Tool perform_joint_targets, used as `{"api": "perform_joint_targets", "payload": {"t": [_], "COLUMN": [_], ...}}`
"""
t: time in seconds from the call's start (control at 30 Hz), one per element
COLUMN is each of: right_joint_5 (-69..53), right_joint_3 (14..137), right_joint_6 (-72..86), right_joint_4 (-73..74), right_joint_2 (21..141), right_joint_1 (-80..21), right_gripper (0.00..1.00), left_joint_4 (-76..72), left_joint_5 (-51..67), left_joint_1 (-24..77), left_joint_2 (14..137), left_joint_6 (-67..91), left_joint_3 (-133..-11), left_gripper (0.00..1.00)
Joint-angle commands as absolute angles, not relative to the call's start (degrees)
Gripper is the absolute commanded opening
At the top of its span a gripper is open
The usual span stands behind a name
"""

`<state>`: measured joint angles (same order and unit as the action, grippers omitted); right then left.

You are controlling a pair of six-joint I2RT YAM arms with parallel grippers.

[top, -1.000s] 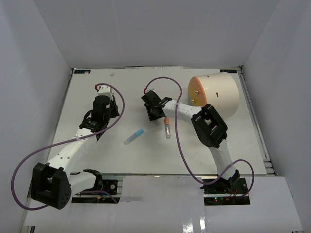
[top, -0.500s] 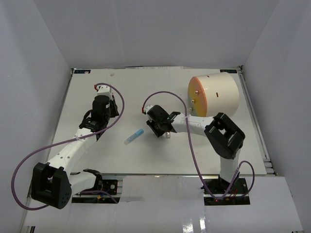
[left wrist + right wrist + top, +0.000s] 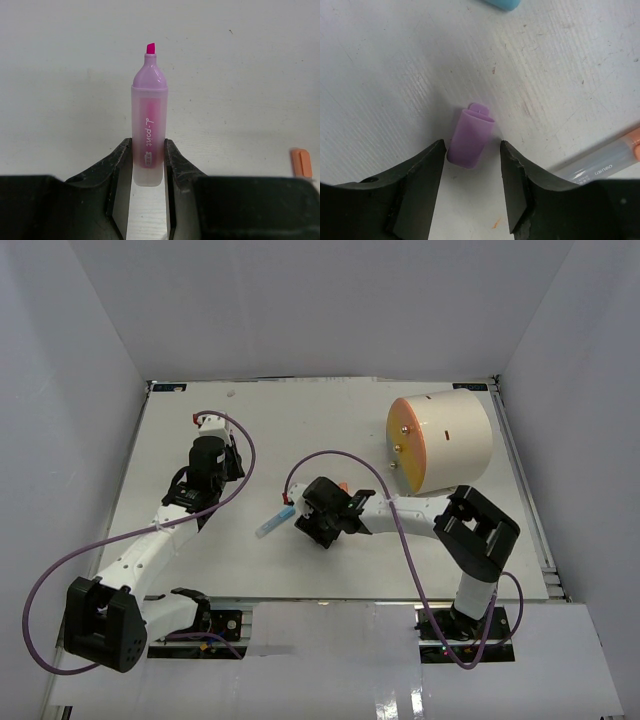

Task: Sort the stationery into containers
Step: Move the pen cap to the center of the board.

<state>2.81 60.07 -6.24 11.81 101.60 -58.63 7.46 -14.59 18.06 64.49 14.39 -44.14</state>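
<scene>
Two claws: left claw [image 3: 148,151] tight on an uncapped pink highlighter [image 3: 149,125], right claw [image 3: 472,148] half-spread astride a purple cap [image 3: 471,136].

The white table [image 3: 330,425] bears a cream drum [image 3: 450,440] lying on its side at the far right, its orange face turned toward the middle. Near the centre lies a blue marker [image 3: 272,523], aslant. Just right of it a small purple cap [image 3: 470,137] rests flat, and beside that a clear pen [image 3: 600,162] with what looks like an orange end.
</scene>
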Motion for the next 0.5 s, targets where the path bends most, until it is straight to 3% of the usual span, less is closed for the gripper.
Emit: {"api": "perform_joint_targets", "payload": {"t": [0.0, 0.1, 0.47], "right_joint_5": [3.3, 4.7, 10.5], "right_joint_3": [58.4, 57.5, 57.0], "right_joint_6": [-7.1, -7.0, -7.1], "right_joint_4": [11.1, 11.1, 11.7], "right_joint_2": [100.5, 99.5, 98.0], "right_joint_1": [-59.0, -59.0, -59.0], "right_gripper": [0.57, 0.64, 0.64], "left_joint_4": [6.3, 6.3, 6.5], "left_joint_5": [-15.2, -15.1, -14.9], "left_joint_1": [17.7, 17.7, 17.7], "left_joint_2": [62.5, 62.6, 62.8], "left_joint_6": [14.2, 14.1, 14.1], "left_joint_3": [-44.3, -44.3, -44.3], "left_gripper": [0.10, 0.10, 0.10]}}
